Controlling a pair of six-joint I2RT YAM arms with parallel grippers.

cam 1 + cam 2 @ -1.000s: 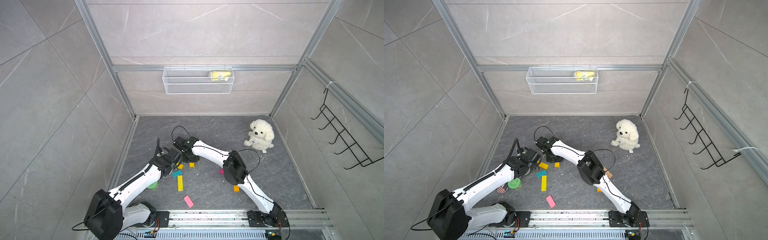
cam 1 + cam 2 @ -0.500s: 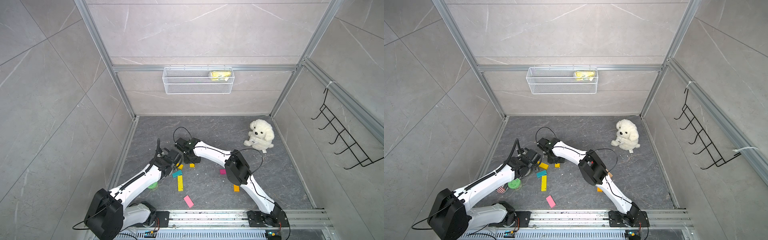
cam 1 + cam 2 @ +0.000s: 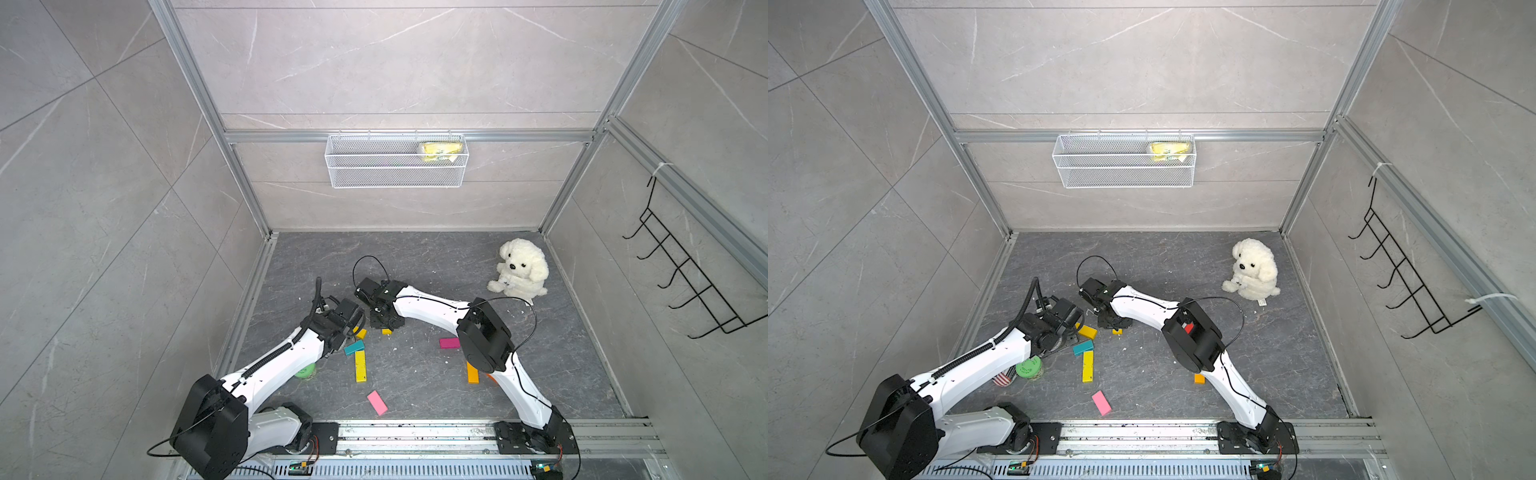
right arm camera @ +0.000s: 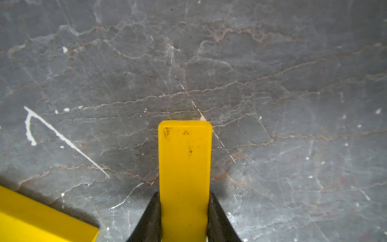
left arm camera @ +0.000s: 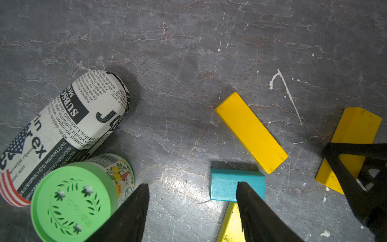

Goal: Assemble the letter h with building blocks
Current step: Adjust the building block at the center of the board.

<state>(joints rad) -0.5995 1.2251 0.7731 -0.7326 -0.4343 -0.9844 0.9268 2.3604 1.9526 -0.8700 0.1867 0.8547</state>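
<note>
Amber bar [image 4: 185, 167] is pinched across its narrow width by the right end effector [image 4: 184, 199], with a finger pressed on each long edge. Its long axis is in line with the fingers, and the free end points out past the tips toward the grey tabletop [image 4: 293, 104]. Cannot tell whether that end touches the surface. In both top views only a stub shows beneath the end effector.

Left end effector [image 5: 191, 184]: fingers spread, nothing between them. One fingertip [image 5: 249, 201] overlaps the teal block [image 5: 222, 184] in the wrist view; contact cannot be told.

Cluster, left of tabletop centre:
- Second yellow bar [image 5: 251, 132]: flat, long axis diagonal, one corner just beside the teal block.
- Teal block: flat, long axis roughly crosswise.
- Long yellow bar [image 3: 360, 365]: flat, long axis running from the rail [image 3: 415, 432] toward the back wall, far end at the teal block.

Loose pieces:
- Pink block [image 3: 377, 402]: nearest the rail, diagonal.
- Magenta block [image 3: 449, 343]: crosswise, beside the right arm.
- Orange bar [image 3: 472, 372]: long axis near-to-far, partly hidden by that arm.

Other items:
- Green-lidded can [image 5: 71, 201]: upright, against a newsprint-patterned case [image 5: 62, 130] lying on its side.
- White plush dog [image 3: 519, 270]: far right corner, well apart.
</note>
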